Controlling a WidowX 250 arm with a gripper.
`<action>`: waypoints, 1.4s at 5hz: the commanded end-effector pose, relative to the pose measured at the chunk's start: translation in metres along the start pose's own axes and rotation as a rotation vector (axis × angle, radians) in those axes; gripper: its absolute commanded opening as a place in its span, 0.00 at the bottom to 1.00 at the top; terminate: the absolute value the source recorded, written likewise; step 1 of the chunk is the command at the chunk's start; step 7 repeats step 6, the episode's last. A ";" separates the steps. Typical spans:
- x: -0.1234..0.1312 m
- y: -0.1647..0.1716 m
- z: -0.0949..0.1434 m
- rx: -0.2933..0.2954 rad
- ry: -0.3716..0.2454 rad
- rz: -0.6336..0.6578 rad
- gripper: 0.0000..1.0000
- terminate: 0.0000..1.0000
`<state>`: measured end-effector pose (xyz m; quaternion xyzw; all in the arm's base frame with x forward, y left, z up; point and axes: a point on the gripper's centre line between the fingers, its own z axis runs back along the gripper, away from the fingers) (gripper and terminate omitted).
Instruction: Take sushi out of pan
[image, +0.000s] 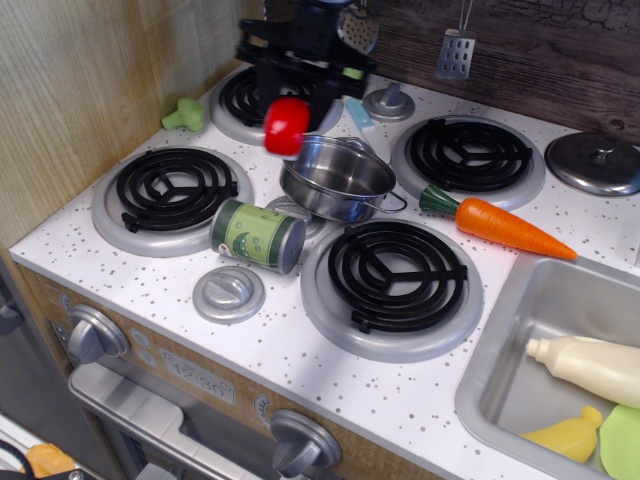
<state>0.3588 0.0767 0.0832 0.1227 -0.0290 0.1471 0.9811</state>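
The sushi is a glossy red chunk held in the air, up and to the left of the pan, over the gap between the two left burners. My gripper is shut on the sushi from above, its black body reaching down from the top of the view. The pan, a shiny steel pot with wire loop handles, sits on the counter between the burners with nothing showing inside.
A green-labelled can lies on its side in front of the pan. Flat grey lids lie near the front, with another lid at the far right. An orange carrot lies right of the pan. A sink holds bottles.
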 end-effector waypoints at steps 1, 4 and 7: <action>-0.017 0.044 0.012 0.014 -0.084 -0.127 0.00 0.00; -0.023 0.070 -0.030 -0.102 -0.152 -0.237 1.00 0.00; -0.023 0.070 -0.030 -0.102 -0.152 -0.237 1.00 1.00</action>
